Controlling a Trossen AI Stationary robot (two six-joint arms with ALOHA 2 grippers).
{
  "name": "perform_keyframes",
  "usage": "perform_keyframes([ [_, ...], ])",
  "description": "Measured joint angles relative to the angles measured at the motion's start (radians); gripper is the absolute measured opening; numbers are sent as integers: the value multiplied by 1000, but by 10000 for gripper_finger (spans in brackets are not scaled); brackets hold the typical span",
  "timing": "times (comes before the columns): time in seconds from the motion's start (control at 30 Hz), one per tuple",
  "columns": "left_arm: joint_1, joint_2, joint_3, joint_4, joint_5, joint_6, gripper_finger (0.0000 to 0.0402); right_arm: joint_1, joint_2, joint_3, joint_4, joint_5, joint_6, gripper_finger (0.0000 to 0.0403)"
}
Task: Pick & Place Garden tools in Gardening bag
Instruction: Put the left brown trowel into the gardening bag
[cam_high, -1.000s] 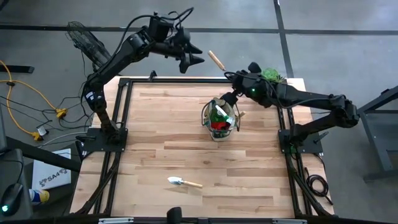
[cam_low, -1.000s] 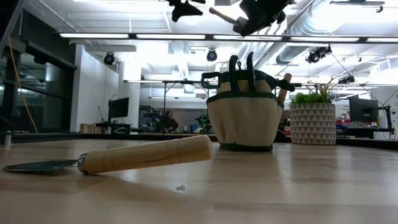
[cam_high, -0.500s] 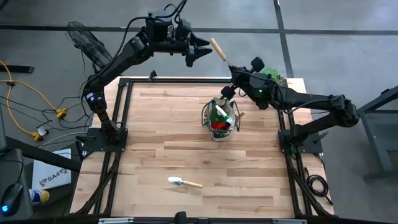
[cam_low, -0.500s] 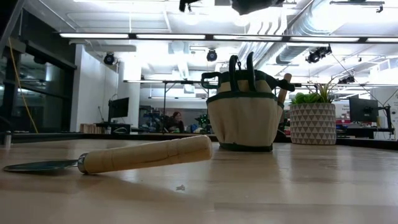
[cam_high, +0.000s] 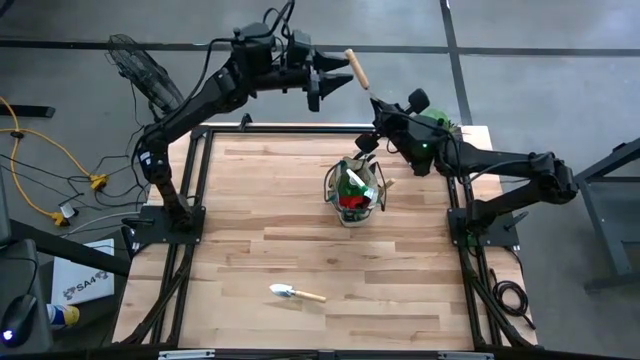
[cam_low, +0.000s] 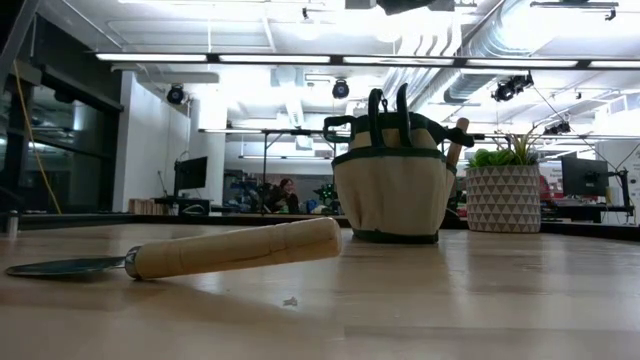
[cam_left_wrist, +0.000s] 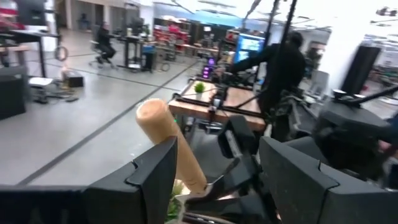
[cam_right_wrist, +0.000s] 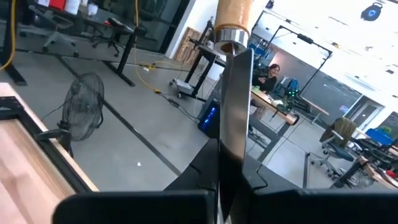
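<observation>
Above table's far edge: mid-air handover.
Right gripper (cam_high: 371, 93): clamped on trowel (cam_high: 352, 70) blade.
Left gripper (cam_high: 333, 82): jaws apart just short of its handle.
Next: left closes, right releases.
Gardening bag (cam_high: 353, 191): table centre.

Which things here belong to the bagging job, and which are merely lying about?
Job: gardening bag; trowel on the table; wooden-handled tool held by the right gripper; left gripper, open beside it.
Lying about: potted succulent; floor fan.
</observation>
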Motion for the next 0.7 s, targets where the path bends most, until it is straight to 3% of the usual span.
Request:
perform_keyframes([
  [0.4,-3,0,0,18,-104,-27,220,35,0,0,23,63,-36,3],
  [0.7,-7,0,0,57,-73,-56,220,36,0,0,38,53,-27,3],
])
